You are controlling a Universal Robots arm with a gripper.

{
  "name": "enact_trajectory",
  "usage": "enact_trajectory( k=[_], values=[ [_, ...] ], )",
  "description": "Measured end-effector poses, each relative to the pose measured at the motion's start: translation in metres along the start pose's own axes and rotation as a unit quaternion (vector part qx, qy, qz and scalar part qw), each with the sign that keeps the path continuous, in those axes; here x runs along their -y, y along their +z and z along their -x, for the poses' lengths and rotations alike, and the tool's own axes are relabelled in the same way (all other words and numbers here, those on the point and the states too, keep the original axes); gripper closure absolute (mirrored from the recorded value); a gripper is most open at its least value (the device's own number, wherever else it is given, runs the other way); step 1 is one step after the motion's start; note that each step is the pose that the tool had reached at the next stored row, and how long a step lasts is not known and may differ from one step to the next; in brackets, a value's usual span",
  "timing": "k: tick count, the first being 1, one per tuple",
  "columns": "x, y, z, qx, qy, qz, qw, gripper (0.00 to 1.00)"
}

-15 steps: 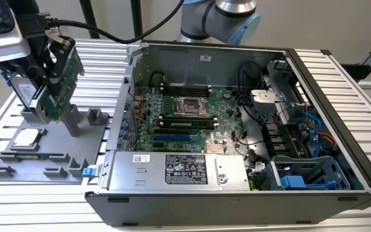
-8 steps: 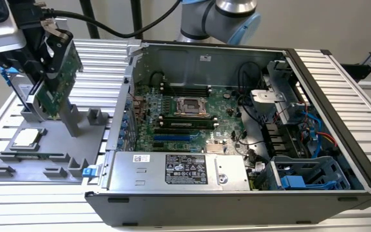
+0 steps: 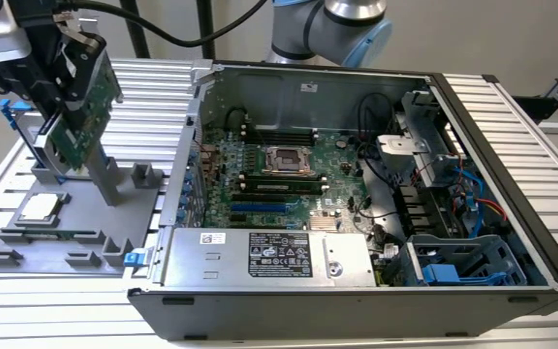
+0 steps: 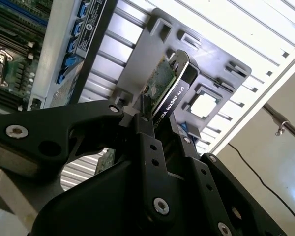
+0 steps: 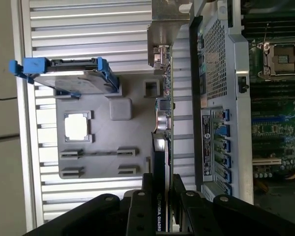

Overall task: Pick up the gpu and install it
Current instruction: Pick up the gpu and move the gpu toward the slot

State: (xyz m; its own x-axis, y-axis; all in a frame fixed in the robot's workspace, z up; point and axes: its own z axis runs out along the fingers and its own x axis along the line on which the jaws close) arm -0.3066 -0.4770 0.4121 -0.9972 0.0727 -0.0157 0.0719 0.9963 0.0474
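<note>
a: exterior view, far left: note the gripper (image 3: 63, 102). pinches the gpu (image 3: 90, 98) near its upper end, jaws pressed onto the two faces. holds the card on edge, tilted, green board turned toward the open computer case (image 3: 511, 174).

b: agrees with both wrist views. shows fingers (image 4: 147, 142) tight against the card, no gap to see. where over the bench?

a: above the grey fixture tray (image 3: 17, 256), well apart from the motherboard (image 3: 304, 156). lower end close by the tray's upright post (image 3: 107, 182); cannot tell whether touching or clear. shares the tray with a square processor (image 3: 41, 209) and, in the first wrist view, a hard drive with blue rails (image 5: 71, 78).

b: step in hand, then?

a: reads as the pick-up: grasp made, install not yet done. nothing seated in the blue expansion slot (image 3: 259, 207), as far as visible.

b: demands of the rest?

a: judged, not seen. calls for clearing the case wall without clipping it, turning the card so the connector edge faces the board and the bracket end meets the case's rear wall, then lining up square over a slot and pressing straight in. risks a slip in the pinch if loaded while tilted, and a jam if entered at an angle.
</note>
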Motion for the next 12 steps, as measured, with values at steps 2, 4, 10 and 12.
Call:
enact_trajectory(
  k=[2, 4, 10, 12],
  values=[
    [-0.0001, -0.0019, 0.0000, 0.0000, 0.000, 0.0000, 1.0000, 1.00],
    [-0.0001, -0.0033, 0.0000, 0.0000, 0.000, 0.0000, 1.0000, 1.00],
    [-0.0003, -0.0035, -0.0001, 0.0000, 0.000, 0.0000, 1.0000, 1.00],
    [-0.0003, -0.0036, 0.0005, -0.0001, 0.000, -0.0001, 1.0000, 1.00]
  ],
)
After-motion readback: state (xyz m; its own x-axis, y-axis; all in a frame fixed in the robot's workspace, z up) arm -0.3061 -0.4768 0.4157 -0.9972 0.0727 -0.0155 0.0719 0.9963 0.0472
